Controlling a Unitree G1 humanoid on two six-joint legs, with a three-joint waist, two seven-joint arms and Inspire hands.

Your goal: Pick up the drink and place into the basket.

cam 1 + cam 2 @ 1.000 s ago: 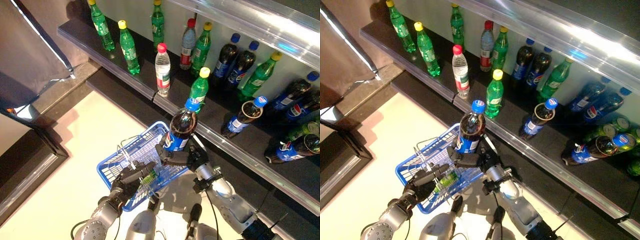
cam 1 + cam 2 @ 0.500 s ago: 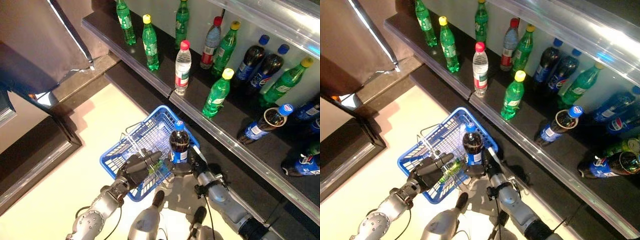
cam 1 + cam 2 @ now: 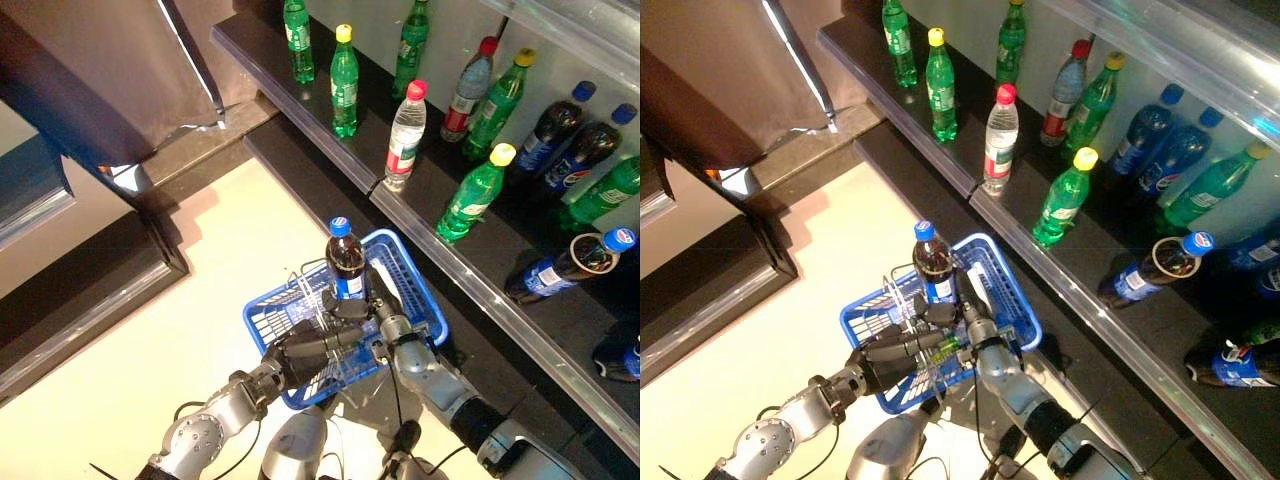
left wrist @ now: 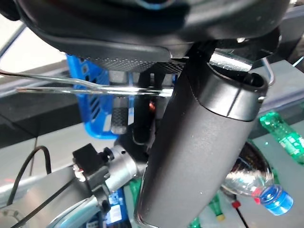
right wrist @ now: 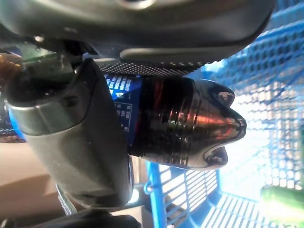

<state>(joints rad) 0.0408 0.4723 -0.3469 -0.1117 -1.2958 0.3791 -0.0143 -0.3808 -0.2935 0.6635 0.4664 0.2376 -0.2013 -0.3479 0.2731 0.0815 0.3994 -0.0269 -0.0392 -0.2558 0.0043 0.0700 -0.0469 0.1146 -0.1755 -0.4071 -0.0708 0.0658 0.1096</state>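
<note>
Dark shelf (image 3: 300, 110) lined with bottles, pale floor (image 3: 200, 300) below it.
Right hand (image 3: 358, 306) has its fingers and thumb clamped round an upright cola bottle (image 3: 345, 262), held above the blue basket (image 3: 425, 310) with the base not yet among the walls. Left hand (image 3: 310, 348) curls round the basket's wire handle (image 4: 95, 88).

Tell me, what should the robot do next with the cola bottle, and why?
Probably lower it a little further, then let go. The right hand grips the cola bottle upright over the blue basket, which the left hand holds by its wire handle.
</note>
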